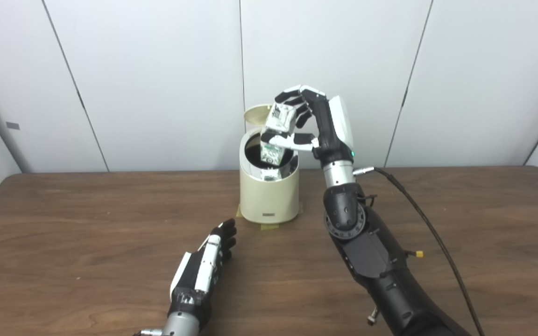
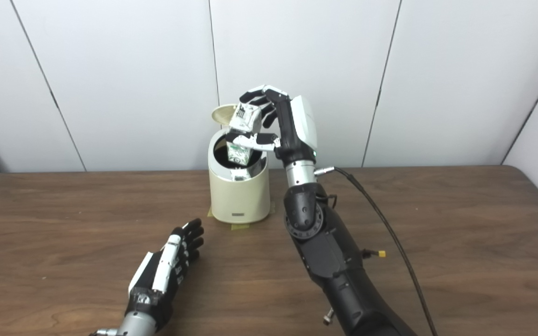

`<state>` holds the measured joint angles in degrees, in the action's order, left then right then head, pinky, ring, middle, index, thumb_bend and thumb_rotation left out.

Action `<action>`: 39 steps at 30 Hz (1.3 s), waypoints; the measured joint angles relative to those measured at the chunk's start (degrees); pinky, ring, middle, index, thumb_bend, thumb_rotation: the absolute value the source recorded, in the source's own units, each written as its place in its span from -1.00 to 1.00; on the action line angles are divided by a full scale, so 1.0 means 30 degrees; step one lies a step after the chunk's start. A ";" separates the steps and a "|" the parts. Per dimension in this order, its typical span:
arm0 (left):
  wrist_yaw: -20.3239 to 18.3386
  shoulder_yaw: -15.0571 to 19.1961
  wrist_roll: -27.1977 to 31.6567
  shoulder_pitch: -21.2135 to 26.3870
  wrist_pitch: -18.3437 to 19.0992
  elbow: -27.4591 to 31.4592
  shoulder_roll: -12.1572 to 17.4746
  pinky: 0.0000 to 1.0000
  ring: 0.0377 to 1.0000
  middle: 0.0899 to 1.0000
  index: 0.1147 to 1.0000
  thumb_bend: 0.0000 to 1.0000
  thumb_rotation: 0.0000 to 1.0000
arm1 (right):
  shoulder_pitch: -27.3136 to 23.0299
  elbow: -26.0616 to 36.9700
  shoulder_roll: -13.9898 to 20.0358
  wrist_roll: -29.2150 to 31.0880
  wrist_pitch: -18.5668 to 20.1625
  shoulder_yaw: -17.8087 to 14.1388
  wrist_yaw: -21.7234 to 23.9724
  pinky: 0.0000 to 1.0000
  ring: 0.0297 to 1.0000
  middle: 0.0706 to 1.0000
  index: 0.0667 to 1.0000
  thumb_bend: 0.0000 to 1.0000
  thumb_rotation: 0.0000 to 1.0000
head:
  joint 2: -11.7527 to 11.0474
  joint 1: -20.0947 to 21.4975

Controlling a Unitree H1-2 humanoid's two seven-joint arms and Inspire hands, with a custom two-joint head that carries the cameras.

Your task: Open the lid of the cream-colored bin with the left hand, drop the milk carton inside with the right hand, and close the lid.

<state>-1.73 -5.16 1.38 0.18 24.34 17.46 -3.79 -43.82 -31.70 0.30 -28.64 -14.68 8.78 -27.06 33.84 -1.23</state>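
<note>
The cream-colored bin [image 1: 269, 196] stands mid-table near the back, its round lid [image 1: 256, 114] tipped up behind the opening. Over the open mouth my right hand [image 1: 320, 121] is shut on the white and green milk carton [image 1: 280, 119], thumb across its front and the other fingers over its top. The carton hangs tilted, its lower end dipping inside the rim and mirrored on the shiny inner wall. Low over the table in front of the bin and a little to its left, my left hand [image 1: 208, 261] is open and holds nothing, its fingers pointing toward the bin.
A black cable [image 1: 428, 224] runs from the right wrist across the table's right half. Yellow tape [image 1: 269, 227] marks the bin's base. White wall panels stand close behind the brown wooden table [image 1: 87, 219].
</note>
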 measured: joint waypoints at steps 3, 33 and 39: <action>0.0036 -0.0010 -0.0042 0.0000 0.0046 0.0042 -0.0003 0.99 0.89 0.84 0.80 -0.22 1.00 | 0.0138 0.0003 0.0011 -0.0041 -0.0132 -0.0001 -0.0047 -0.40 -0.24 -0.08 -0.01 -0.01 -1.00 | 0.0029 -0.0088; 0.0385 -0.0259 -0.0073 -0.0087 0.0252 0.0283 0.0066 0.92 0.86 0.82 0.79 -0.17 0.66 | 0.0376 -0.1346 -0.0173 -0.1233 -0.2352 0.0888 -0.2483 -0.43 -0.20 -0.01 -0.03 -0.01 -1.00 | -0.0323 -0.0205; 0.0359 -0.0596 -0.0502 -0.0120 0.0231 0.0284 0.0171 0.93 0.89 0.84 0.83 -0.38 0.43 | 0.0426 -0.1949 0.0181 -0.1566 -0.3560 0.1550 -0.3438 -0.42 -0.19 -0.01 -0.06 -0.01 -1.00 | -0.0206 -0.0176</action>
<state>-0.65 -6.95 -0.13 -0.18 25.03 18.31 -3.27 -42.54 -37.54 0.85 -33.33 -25.36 13.43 -37.37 33.22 -1.76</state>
